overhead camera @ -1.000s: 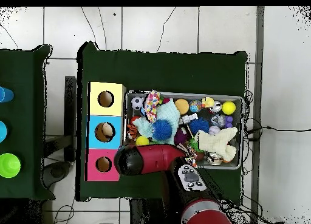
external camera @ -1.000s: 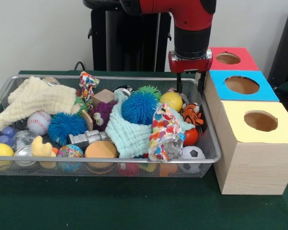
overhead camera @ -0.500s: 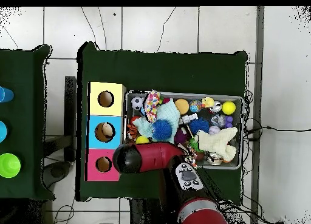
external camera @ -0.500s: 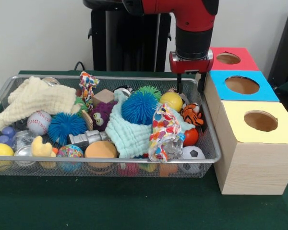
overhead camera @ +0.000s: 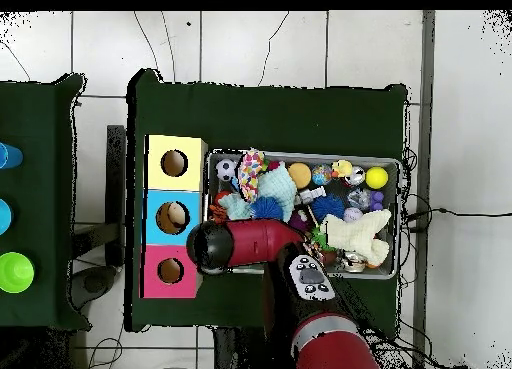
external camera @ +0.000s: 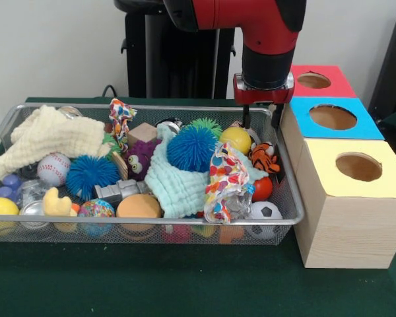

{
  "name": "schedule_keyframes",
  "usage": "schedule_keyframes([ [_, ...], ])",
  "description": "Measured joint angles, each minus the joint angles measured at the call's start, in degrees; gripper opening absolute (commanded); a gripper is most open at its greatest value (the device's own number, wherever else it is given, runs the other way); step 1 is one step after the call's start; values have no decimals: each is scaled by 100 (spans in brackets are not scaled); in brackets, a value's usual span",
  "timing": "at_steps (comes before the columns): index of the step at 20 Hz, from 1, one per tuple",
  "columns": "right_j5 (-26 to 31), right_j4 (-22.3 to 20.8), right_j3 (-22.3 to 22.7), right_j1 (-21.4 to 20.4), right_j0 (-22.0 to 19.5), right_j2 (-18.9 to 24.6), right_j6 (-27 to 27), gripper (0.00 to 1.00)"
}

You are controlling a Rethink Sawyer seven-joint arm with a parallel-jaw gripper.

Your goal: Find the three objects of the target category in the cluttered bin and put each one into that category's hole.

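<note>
My gripper (external camera: 260,123) hangs open and empty over the far right corner of the wire bin (external camera: 152,221), beside the blue-topped box (external camera: 333,117). Just below and in front of its fingertips lie a yellow ball (external camera: 237,139) and a small tiger toy (external camera: 264,157). The bin holds several balls, spiky balls, cloths and toys, among them a blue spiky ball (external camera: 191,148), a baseball (external camera: 53,168) and a soccer ball (external camera: 264,211). In the overhead view the red arm (overhead camera: 240,245) covers the gripper and that corner of the bin (overhead camera: 300,155).
Three wooden boxes with round holes stand in a row beside the bin: red (external camera: 320,80), blue, and yellow (external camera: 356,166). In the overhead view something tan shows inside the blue box's hole (overhead camera: 177,217). A mint cloth (external camera: 178,181) and a cream cloth (external camera: 49,135) cover part of the heap.
The arm's end has stayed in the same place. The gripper stays open and empty; the bin's contents have not moved.
</note>
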Motion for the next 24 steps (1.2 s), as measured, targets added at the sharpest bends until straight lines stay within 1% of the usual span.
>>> schedule_keyframes([
  [7,727,95,-395,189,-1,23,0,100],
  [10,902,109,-498,240,-2,30,0,100],
  [17,1187,119,-666,324,-3,42,0,100],
  [24,1211,121,-683,329,-4,43,0,100],
])
